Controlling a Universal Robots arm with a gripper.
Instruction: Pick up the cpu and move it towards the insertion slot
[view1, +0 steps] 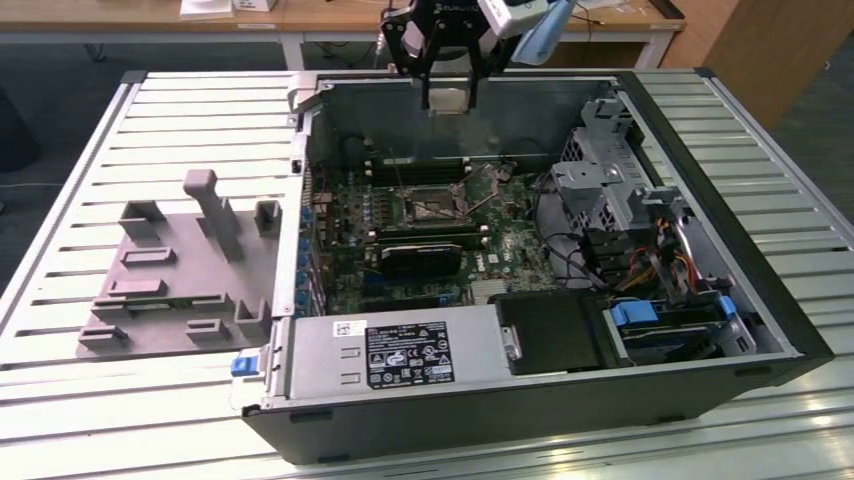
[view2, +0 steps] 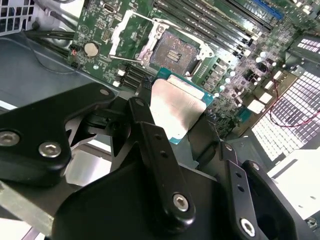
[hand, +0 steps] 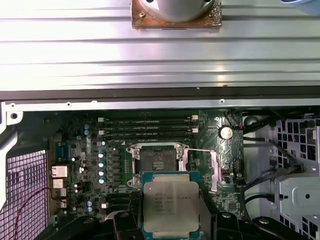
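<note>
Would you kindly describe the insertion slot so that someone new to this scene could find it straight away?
Look inside the open computer case at the green motherboard. The insertion slot is the square socket with a silver metal frame around a dark centre, beside the long narrow memory slots. Unlike those, it is square, and the cpu held in the gripper hovers near it.

Light: bright and even in all three views, coming from above.
Glare: white shine on the slatted desk (view1: 80, 420) near the front in the exterior view; the cpu (view2: 172, 107) top glows pale in the second wrist view.
Shadows: dark inside the computer case (view1: 534, 400).
Blur: the black fingers (view2: 160, 165) look soft up close in the second wrist view.
</note>
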